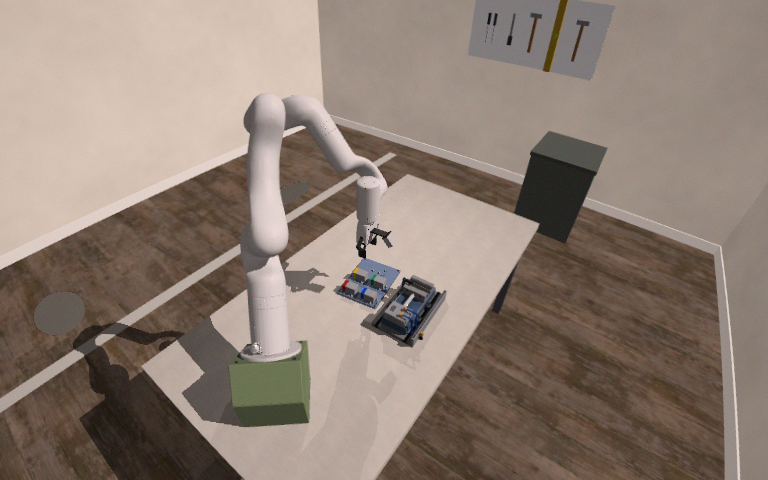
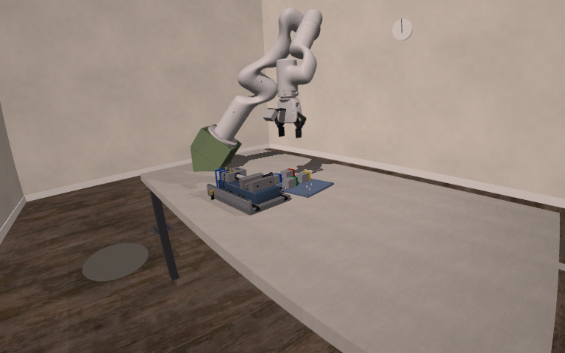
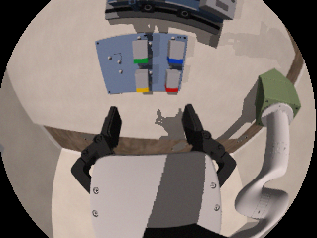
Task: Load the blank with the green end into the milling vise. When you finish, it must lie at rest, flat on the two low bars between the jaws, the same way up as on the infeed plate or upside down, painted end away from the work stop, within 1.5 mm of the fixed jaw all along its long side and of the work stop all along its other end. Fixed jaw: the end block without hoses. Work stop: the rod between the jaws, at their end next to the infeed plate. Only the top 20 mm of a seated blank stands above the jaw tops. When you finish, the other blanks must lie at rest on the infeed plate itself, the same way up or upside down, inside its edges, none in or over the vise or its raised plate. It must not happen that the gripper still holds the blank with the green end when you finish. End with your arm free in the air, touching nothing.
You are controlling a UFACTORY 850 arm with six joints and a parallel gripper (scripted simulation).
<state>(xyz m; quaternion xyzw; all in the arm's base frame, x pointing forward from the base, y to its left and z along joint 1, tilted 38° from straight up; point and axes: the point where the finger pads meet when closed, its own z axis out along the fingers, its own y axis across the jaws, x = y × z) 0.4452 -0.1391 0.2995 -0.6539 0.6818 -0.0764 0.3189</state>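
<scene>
The blue infeed plate (image 1: 368, 281) lies on the table with several grey blanks on it. The blank with the green end (image 1: 378, 279) sits on the plate's far row, on the side nearer the vise; it also shows in the wrist view (image 3: 141, 51) and in the exterior view (image 2: 290, 181). Blanks with yellow (image 3: 142, 81), blue (image 3: 176, 51) and red (image 3: 173, 81) ends lie beside it. The milling vise (image 1: 406, 306) stands next to the plate, with nothing between its jaws. My gripper (image 2: 290, 130) hangs open and empty high above the plate's far edge; its fingers show in the wrist view (image 3: 150, 126).
The arm's green base (image 1: 270, 381) stands at the near left of the table. A dark cabinet (image 1: 559, 184) stands on the floor beyond the table's far corner. Blue hoses (image 2: 219, 174) sit at the vise's end away from the plate.
</scene>
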